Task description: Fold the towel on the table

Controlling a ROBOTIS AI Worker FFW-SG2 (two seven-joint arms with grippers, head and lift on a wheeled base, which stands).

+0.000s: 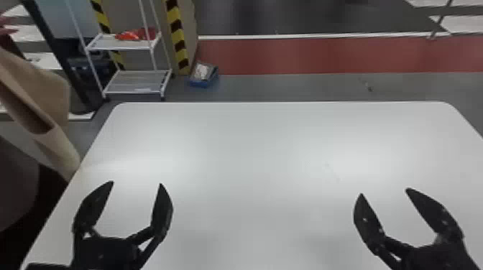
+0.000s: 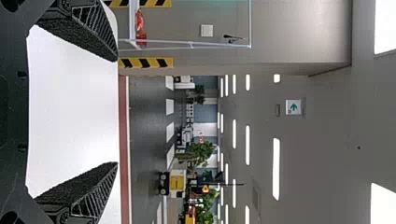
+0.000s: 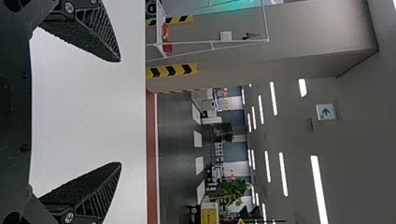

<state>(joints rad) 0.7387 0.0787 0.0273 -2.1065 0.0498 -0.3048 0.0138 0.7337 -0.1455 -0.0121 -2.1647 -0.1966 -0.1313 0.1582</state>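
Presently, the left gripper (image 1: 137, 183) is positioned over the near left part of the white bench (image 1: 251, 154), and the right gripper (image 1: 385, 192) over the near right part. Both units point toward the far edge of the bench, well apart from each other. The jaws of each unit stand wide apart; both wrist views show the bench surface between them. In the head view, the bottom edge cuts off both arms behind the grippers.

Beige fabric (image 1: 50, 86) is located at the left side of the bench and is cut off by the left edge of the head view. Whether it is the towel or clothing cannot be determined. A dark shape (image 1: 16, 183) below it is likewise cut off and indistinct. The visible fabric's long axis runs diagonally, from the upper left down toward the bench's left edge, with the narrow lower end at that edge.
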